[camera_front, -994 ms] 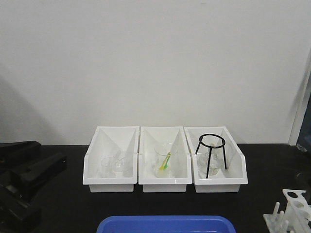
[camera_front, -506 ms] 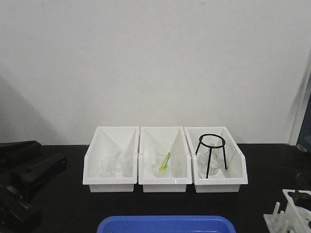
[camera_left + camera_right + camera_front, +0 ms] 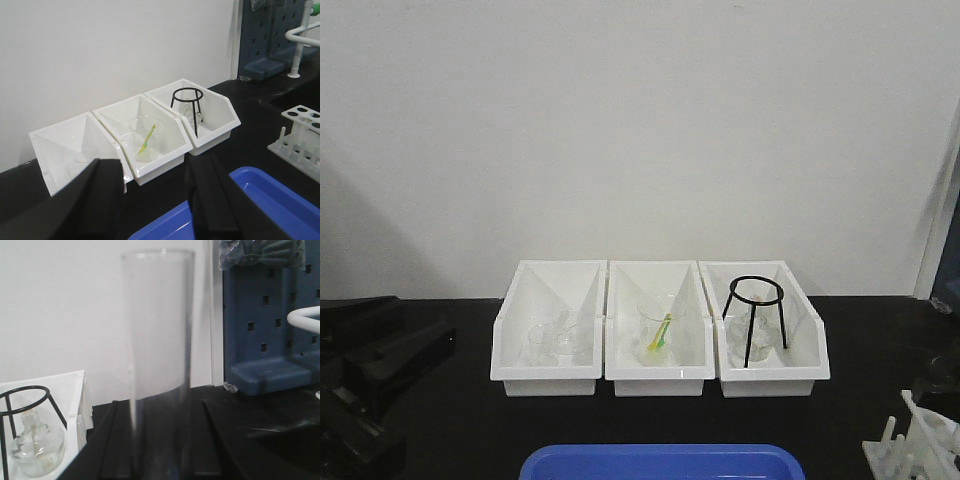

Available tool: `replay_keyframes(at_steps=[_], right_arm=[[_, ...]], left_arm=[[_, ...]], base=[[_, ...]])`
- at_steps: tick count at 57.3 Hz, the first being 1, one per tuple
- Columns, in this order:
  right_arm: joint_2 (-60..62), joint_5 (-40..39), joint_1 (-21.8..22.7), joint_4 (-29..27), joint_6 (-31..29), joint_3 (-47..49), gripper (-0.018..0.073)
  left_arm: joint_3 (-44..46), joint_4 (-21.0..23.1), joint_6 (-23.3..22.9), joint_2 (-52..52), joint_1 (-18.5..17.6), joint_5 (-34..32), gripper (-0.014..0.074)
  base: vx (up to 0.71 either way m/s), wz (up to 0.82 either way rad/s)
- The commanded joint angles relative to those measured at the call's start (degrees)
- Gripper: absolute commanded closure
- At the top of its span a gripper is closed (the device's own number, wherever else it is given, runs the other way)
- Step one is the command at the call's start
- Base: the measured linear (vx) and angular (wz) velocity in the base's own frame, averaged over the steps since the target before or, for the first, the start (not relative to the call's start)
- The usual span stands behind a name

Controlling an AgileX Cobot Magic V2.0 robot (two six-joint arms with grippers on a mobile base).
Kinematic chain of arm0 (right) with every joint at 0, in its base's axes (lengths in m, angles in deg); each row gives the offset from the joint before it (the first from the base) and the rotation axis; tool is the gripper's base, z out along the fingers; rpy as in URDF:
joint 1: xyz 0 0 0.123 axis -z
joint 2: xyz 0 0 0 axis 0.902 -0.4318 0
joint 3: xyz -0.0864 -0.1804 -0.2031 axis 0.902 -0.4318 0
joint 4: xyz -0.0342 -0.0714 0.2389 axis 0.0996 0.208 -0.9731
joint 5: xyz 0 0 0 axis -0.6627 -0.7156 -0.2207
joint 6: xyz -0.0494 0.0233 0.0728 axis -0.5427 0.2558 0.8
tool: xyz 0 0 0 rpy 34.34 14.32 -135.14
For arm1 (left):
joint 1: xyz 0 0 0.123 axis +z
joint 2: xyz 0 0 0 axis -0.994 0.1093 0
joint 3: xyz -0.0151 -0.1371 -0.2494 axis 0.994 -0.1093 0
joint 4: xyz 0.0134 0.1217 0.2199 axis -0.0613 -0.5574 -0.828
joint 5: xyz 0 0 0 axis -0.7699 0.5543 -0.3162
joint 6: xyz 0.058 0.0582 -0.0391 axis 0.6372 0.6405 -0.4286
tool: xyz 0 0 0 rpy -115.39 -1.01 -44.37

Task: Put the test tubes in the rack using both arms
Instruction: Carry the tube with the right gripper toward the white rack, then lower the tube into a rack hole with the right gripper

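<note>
Right tool (image 3: 159,432) grips one test tube (image 3: 157,330); the tube stands upright between its fingers. In the front view this tool hangs just above the rack (image 3: 920,440) at the right of the desk (image 3: 470,425). Left tool (image 3: 155,197) has its jaws apart and holds nothing.

Clear test tube (image 3: 159,340) upright (rim at top), white holed rack (image 3: 300,136) standing level

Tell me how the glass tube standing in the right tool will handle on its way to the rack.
The test tube looks like thin clear glass, so probably light but fragile: squeeze gently. Its smooth walls may slip between the right tool's black fingers. Being round and slim, it would likely roll if laid down.
</note>
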Motion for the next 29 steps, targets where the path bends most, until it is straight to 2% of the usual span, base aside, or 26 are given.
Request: replay_keyframes(at_steps=[1,29], right_arm=[[0.8,-4.5,0.5,0.0,-0.8,1.6,0.0565],[-6.6,-6.6,0.4,0.1,-0.4,1.6,0.0565]], left_arm=[[1.8,0.0,-0.1,-0.4,0.1,-4.1,0.0192],[1.8,0.0,-0.1,-0.4,0.1,-3.1,0.0192]], base=[[0.00,0.00],[0.00,0.00]])
